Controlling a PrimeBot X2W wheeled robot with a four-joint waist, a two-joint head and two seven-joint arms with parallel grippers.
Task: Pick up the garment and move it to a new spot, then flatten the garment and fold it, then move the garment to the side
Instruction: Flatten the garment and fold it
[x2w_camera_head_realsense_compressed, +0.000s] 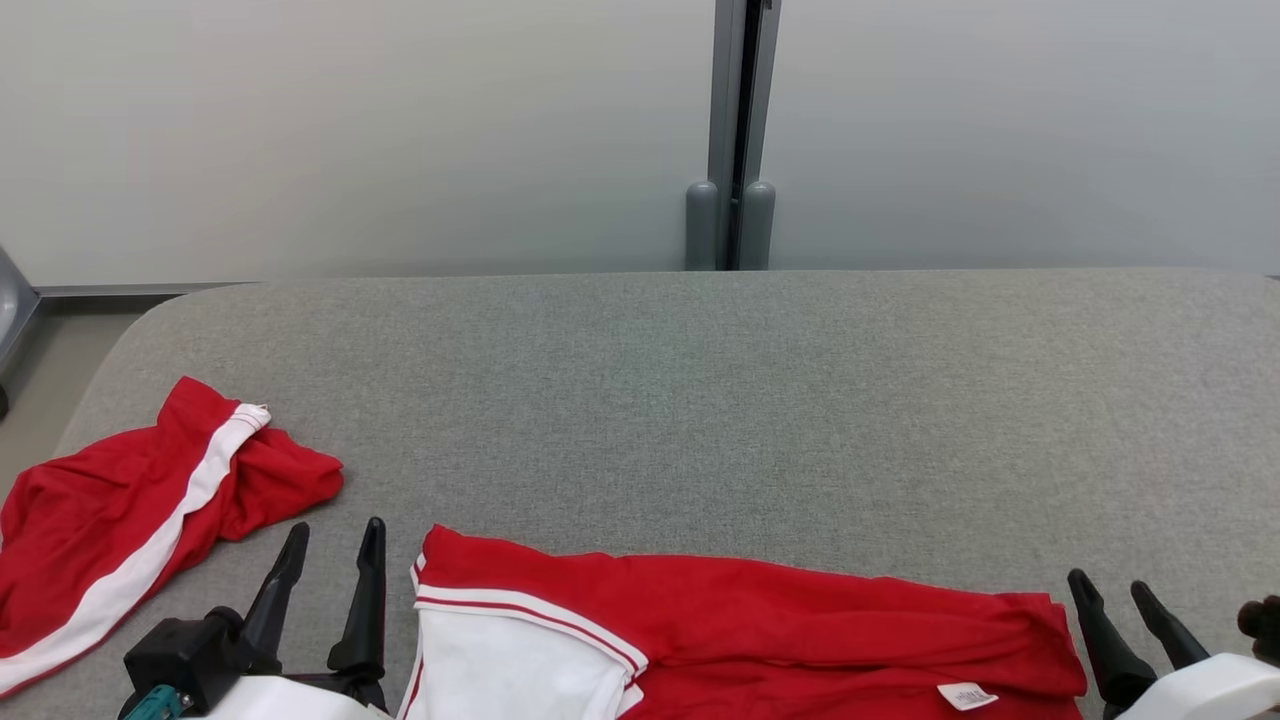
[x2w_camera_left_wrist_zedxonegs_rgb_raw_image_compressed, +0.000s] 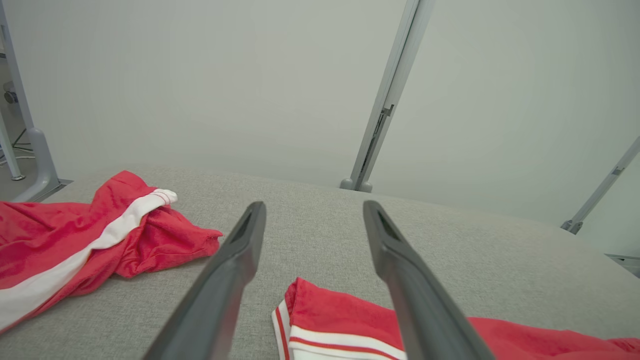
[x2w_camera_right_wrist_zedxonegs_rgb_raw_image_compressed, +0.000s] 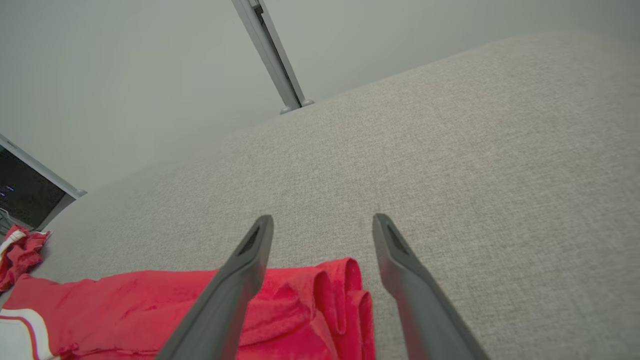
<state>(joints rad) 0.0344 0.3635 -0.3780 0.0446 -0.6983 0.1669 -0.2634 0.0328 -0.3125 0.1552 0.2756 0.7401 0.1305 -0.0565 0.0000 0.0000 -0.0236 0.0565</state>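
The left pincer (x2w_camera_head_realsense_compressed: 337, 528) stands wide and holds nothing, just beside the left end of the shirt (x2w_camera_head_realsense_compressed: 760, 620). The right pincer (x2w_camera_head_realsense_compressed: 1108, 580) is equally wide and empty, just off the shirt's right end. Both hover low over the grey padded surface (x2w_camera_head_realsense_compressed: 700, 400).

The red shirt lies between them along the near edge, drawn into a long band. Its white sleeve with red stripes sits at the left end and a small white label (x2w_camera_head_realsense_compressed: 966, 696) shows near the right end. From the right wrist, that end (x2w_camera_right_wrist_zedxonegs_rgb_raw_image_compressed: 300, 300) shows several layers lying one over another, so at least one lengthwise fold seems to have been made.

Farther left, well apart from the shirt, a second red garment with a white stripe (x2w_camera_head_realsense_compressed: 130, 500) lies crumpled near the surface's corner. Beyond it the surface is bare up to the pale wall and its grey post (x2w_camera_head_realsense_compressed: 735, 130).

My reading is that the shirt has been placed, spread and partly folded. Probably a crosswise fold is left, and then the move to the side.
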